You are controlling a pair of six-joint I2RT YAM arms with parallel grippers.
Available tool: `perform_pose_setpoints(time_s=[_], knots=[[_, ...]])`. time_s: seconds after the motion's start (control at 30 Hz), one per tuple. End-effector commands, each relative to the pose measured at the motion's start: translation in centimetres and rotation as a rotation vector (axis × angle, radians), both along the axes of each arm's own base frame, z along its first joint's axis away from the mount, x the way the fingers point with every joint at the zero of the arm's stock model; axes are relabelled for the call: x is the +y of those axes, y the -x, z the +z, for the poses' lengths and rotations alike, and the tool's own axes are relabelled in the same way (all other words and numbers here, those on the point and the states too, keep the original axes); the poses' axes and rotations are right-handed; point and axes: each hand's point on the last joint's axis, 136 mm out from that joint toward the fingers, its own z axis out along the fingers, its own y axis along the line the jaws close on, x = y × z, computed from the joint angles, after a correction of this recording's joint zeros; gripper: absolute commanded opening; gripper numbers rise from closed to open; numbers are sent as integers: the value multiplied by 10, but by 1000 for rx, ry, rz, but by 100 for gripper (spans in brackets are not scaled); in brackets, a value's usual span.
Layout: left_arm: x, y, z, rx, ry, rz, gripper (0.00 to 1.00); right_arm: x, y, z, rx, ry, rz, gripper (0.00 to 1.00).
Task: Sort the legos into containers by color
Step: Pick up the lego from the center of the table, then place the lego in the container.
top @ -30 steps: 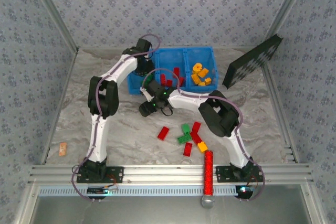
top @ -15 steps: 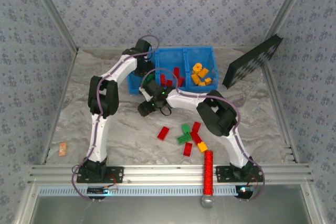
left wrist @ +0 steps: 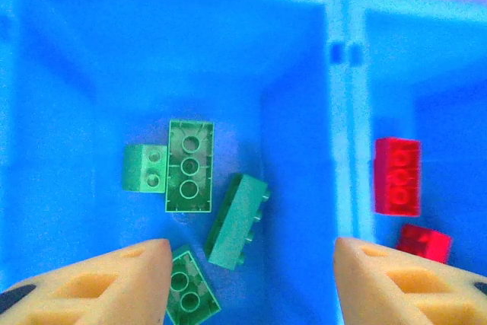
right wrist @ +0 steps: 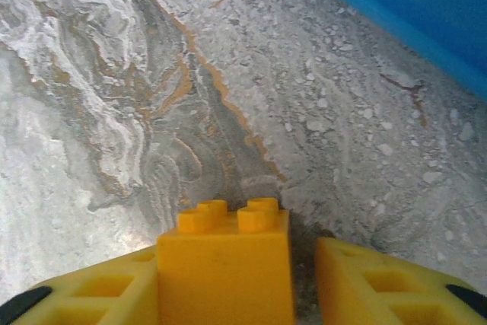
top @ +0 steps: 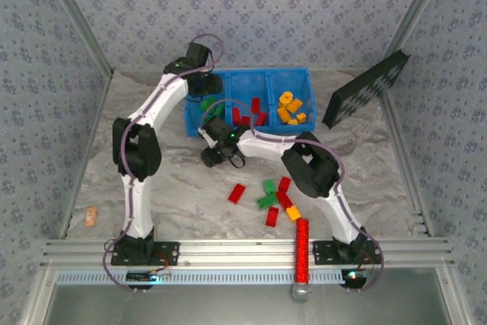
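Observation:
The blue three-part bin [top: 259,72] stands at the back. Its left compartment [left wrist: 68,112] holds several green legos [left wrist: 189,165], under my open, empty left gripper [left wrist: 251,245] [top: 202,85]. Red legos [top: 247,114] lie in the middle compartment and yellow-orange ones [top: 291,108] in the right. Near the bin's front-left corner, my right gripper [top: 212,156] [right wrist: 236,249] is low over the table with a yellow lego [right wrist: 226,264] between its fingers. The brick touches the left finger; a gap shows at the right finger. Several red, green and yellow legos [top: 274,199] lie loose mid-table.
A black dotted panel [top: 365,89] leans at the back right. A red glittery cylinder [top: 303,249] lies across the near rail. A small orange piece [top: 91,216] sits far left. The bin's blue wall [right wrist: 403,13] is just ahead of the right gripper.
My left arm has swung back and to the left above the bin's left compartment. The right gripper has stayed almost still near the bin's corner.

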Motion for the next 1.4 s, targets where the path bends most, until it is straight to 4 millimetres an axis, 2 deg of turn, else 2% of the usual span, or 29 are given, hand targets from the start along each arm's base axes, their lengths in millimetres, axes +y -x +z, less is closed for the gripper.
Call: perform_pose_setpoints(time_s=[0.0, 0.13, 0.17, 0.3, 0.57, 0.67, 0.77, 0.9, 1.0, 1.13, 1.37], knots=[[22, 9, 57, -97, 32, 10, 59, -9, 12, -19, 38, 85, 16, 43], [40, 22, 101, -184, 40, 21, 60, -19, 12, -12, 22, 104, 13, 35], [44, 29, 100, -178, 26, 17, 61, -23, 11, -6, 17, 100, 10, 34], [56, 56, 116, -204, -32, -24, 61, -46, 6, 25, 0, 82, -13, 33], [93, 131, 91, -163, -169, -48, 62, -112, -11, 99, -63, 48, -93, 31], [97, 157, 80, -133, -169, -68, 62, -138, -25, 125, -105, 36, -150, 30], [102, 182, 70, -104, -164, -82, 62, -164, -43, 143, -144, 26, -219, 30], [97, 214, 59, -67, -125, -121, 62, -206, -71, 147, -166, 34, -326, 30], [87, 238, 47, -70, -199, -184, 62, -227, -97, 143, -169, 25, -391, 30], [65, 272, 31, -80, -281, -324, 62, -238, -122, 128, -148, 14, -427, 30], [17, 324, -1, -20, -143, -509, 63, -245, -155, 94, -88, 28, -458, 30]])
